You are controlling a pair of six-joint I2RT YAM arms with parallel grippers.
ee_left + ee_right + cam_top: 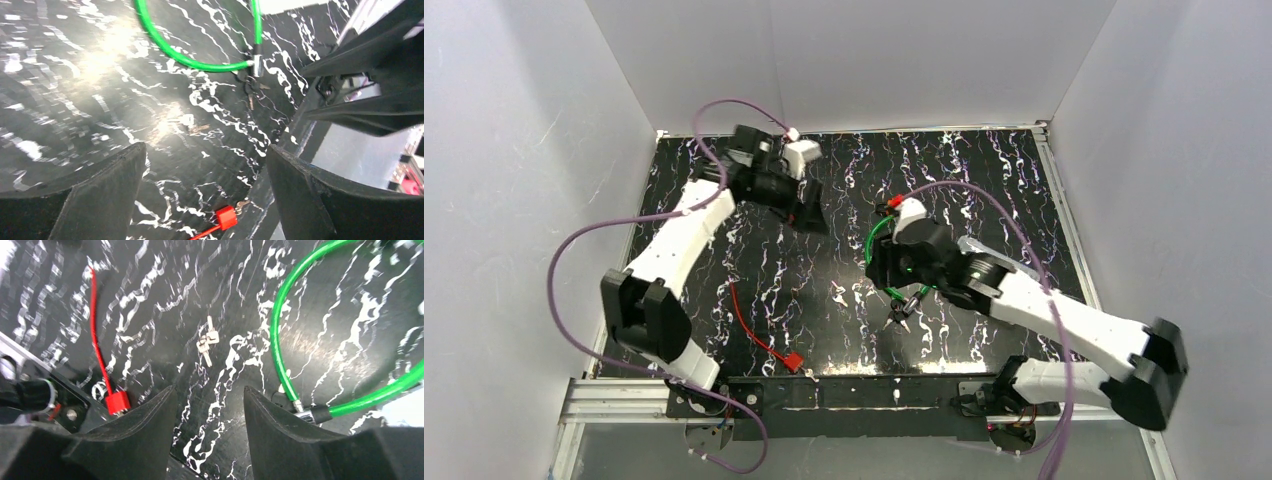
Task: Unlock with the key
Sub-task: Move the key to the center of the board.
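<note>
Marbled table (984,180) held the keys (207,342) mid-frame, ungrasped; left gripper (205,147) and right gripper (210,388) gaped empty; I judged pickup next.

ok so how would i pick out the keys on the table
On the black marbled table, look between the green cable and the red wire. The keys lie there loose, a small bunch: pale metal, tiny, the only things that are not cords.

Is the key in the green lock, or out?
Out. The keys lie loose on the black table, apart from the green cable lock.
</note>
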